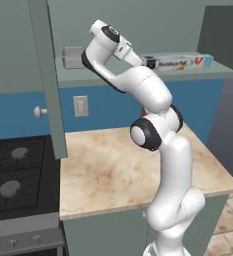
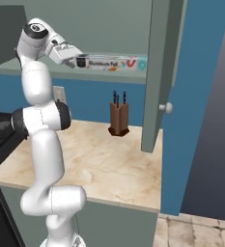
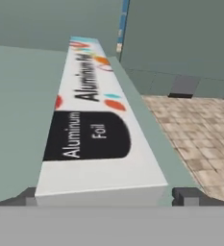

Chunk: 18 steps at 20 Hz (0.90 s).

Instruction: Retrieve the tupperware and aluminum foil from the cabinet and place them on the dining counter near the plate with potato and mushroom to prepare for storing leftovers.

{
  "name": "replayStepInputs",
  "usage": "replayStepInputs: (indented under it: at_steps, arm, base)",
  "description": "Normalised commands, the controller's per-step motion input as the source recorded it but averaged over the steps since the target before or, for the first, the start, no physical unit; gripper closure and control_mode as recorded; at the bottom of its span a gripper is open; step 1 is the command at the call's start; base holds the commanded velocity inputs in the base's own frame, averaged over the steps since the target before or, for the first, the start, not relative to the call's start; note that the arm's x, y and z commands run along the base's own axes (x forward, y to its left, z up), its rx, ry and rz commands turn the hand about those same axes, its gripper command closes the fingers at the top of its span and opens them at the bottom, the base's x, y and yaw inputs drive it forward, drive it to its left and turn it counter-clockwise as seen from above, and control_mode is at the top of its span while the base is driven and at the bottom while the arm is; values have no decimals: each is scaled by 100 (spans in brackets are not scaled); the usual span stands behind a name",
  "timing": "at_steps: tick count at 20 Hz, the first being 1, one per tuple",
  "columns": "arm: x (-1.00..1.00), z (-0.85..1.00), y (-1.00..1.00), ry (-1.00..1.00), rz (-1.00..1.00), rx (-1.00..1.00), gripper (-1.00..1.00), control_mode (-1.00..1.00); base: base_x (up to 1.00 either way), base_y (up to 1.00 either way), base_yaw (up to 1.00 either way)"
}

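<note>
Claw (image 3: 104, 198) wide astride aluminum foil (image 3: 96, 129)

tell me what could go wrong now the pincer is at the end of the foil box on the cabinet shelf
1. The open pincer straddles only the near end of the long aluminum foil carton; gripped there, it may tilt or slip when lifted.
2. The carton lies along the front edge of the cabinet shelf, so a nudge could push it off toward the floor.
3. The open cabinet door hangs near the carton's far end and could catch it on the way out.
</note>
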Motion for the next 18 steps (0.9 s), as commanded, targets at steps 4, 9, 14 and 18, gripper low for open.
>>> replayStepInputs:
  at_steps: [4, 9, 14, 18]
  arm:
    - [-25, -48, -34, -6, 1, 0, 100, -100]
    - [-62, -41, -29, -11, 8, 0, 100, -100]
    - [-85, -34, -42, -15, 15, -2, 100, -100]
    - [-92, -23, -34, -13, 16, -3, 100, -100]
  base:
    - [0, 0, 0]
    - [0, 0, 0]
    - [0, 0, 0]
    - [0, 0, 0]
